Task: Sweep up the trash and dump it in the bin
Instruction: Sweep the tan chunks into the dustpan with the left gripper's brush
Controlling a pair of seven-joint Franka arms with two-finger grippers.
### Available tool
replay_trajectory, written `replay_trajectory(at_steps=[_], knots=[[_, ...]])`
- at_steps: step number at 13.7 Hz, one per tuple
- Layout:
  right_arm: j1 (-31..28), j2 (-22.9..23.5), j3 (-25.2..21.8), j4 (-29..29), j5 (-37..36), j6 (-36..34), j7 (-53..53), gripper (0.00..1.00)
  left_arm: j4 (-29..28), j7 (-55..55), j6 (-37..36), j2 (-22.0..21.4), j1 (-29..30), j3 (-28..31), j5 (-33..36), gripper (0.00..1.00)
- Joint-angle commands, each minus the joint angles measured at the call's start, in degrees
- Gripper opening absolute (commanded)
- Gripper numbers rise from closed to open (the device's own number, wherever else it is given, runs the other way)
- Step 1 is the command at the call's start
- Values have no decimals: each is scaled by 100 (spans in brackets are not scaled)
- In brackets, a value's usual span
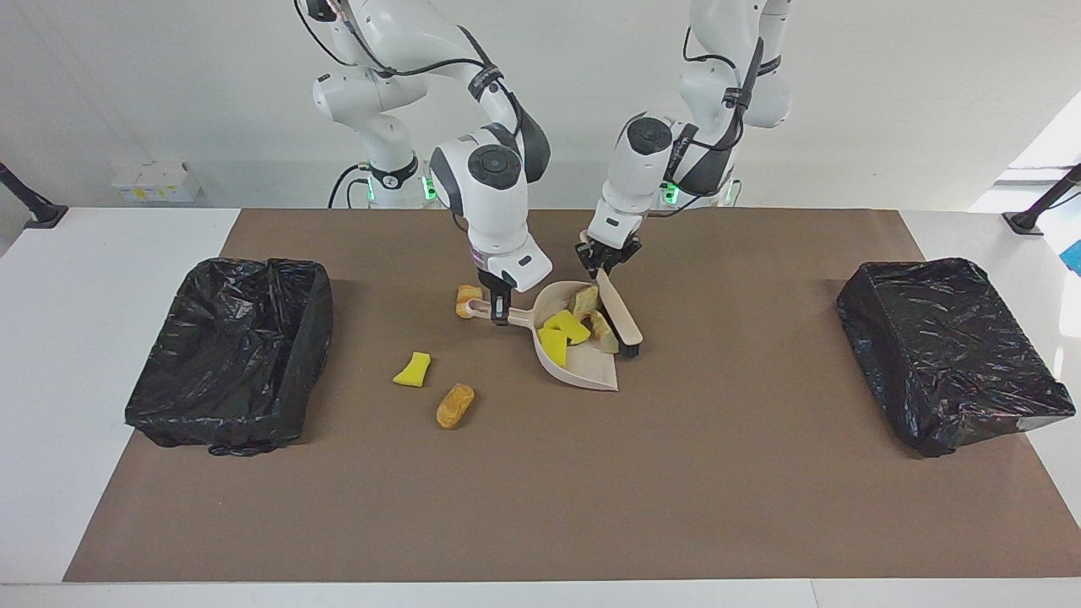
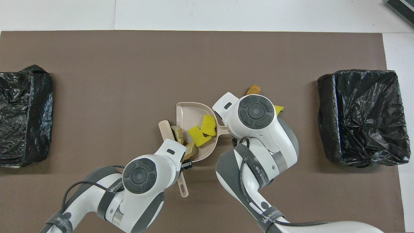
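On the worktop (image 1: 101, 279), toward the right arm's end, stands a black bin (image 1: 232, 350). Near it lie 2 loose scraps (image 1: 412, 370). The right claw (image 1: 502, 311) pinches the dustpan (image 1: 583, 367) handle, with a 3rd scrap just beside it. 4 scraps sit in the pan. The left claw (image 1: 606, 263) is clamped on the brush (image 1: 621, 317) at the pan's mouth. A 2nd bin (image 1: 950, 350) stands at the left arm's end.
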Motion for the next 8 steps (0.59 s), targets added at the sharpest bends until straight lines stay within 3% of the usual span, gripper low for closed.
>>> replay_trajectory(at_steps=[1, 4, 8], knots=[[-184, -129, 30, -97, 249, 114, -83, 0, 196, 172, -297, 15, 54, 96, -29, 0], [-289, -164, 39, -97, 336, 88, -102, 0, 688, 251, -1166, 6, 230, 105, 7, 0], [-525, -269, 30, -115, 1047, 149, -374, 0, 891, 348, -1686, -161, 669, 105, 427, 0]])
